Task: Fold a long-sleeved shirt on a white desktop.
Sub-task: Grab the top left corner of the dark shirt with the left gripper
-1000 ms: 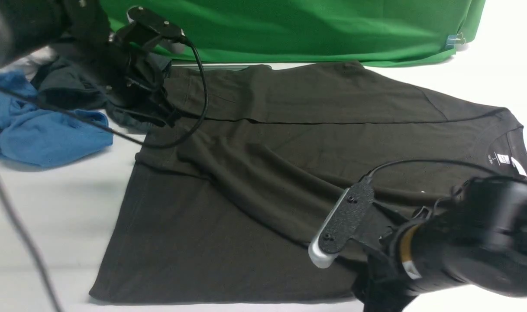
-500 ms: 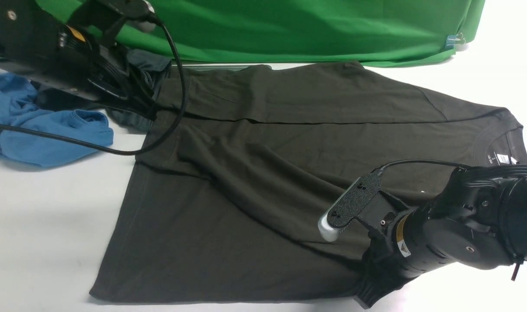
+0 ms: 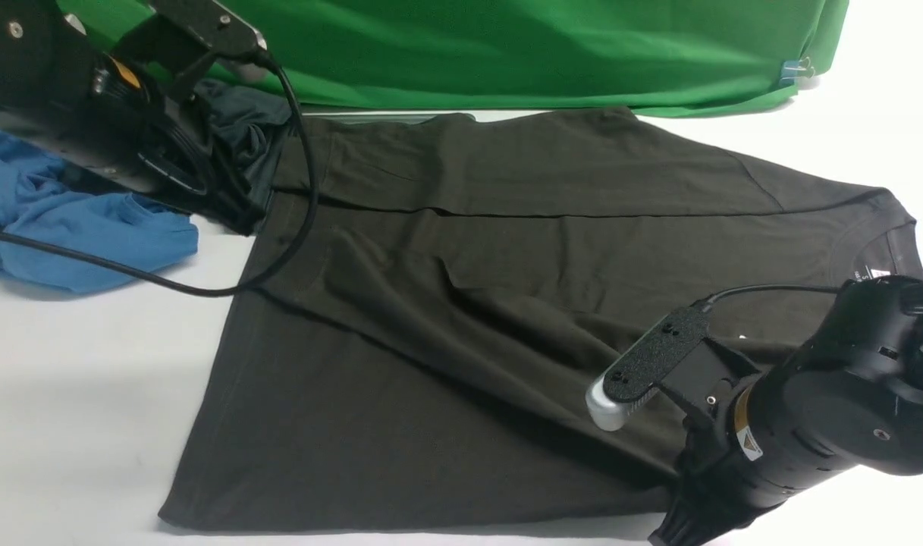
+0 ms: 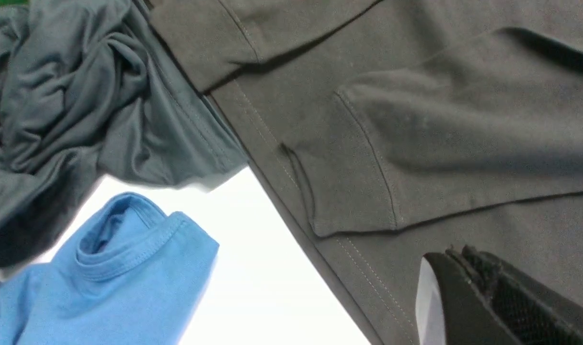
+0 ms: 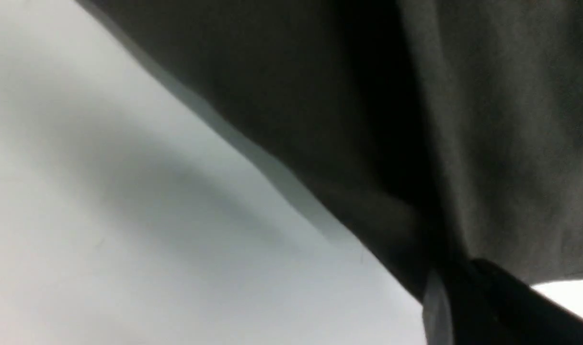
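Observation:
The brownish-black long-sleeved shirt (image 3: 507,250) lies spread on the white desktop (image 3: 89,379), collar and white neck label (image 3: 878,273) at the right. A sleeve is folded across the body, its cuff (image 4: 358,191) near the left hem. My left gripper (image 3: 237,216) hovers over that hem corner, and the left wrist view shows it (image 4: 456,251) shut with nothing in it. My right gripper (image 3: 670,523) sits at the shirt's near right edge. In the right wrist view it (image 5: 444,282) is shut on the fabric (image 5: 487,120), which rises off the desktop (image 5: 104,215).
A crumpled bright blue garment (image 3: 74,235) and a bluish-charcoal garment (image 3: 241,129) lie at the far left, under my left arm. The green cloth (image 3: 507,45) hangs along the back. The left arm's black cable (image 3: 203,288) trails across the shirt's left edge.
My right gripper has slid to the right and nearer, dragging the shirt's near edge and flattening the sleeve fold. My left arm has pulled back to the left, off the sleeve.

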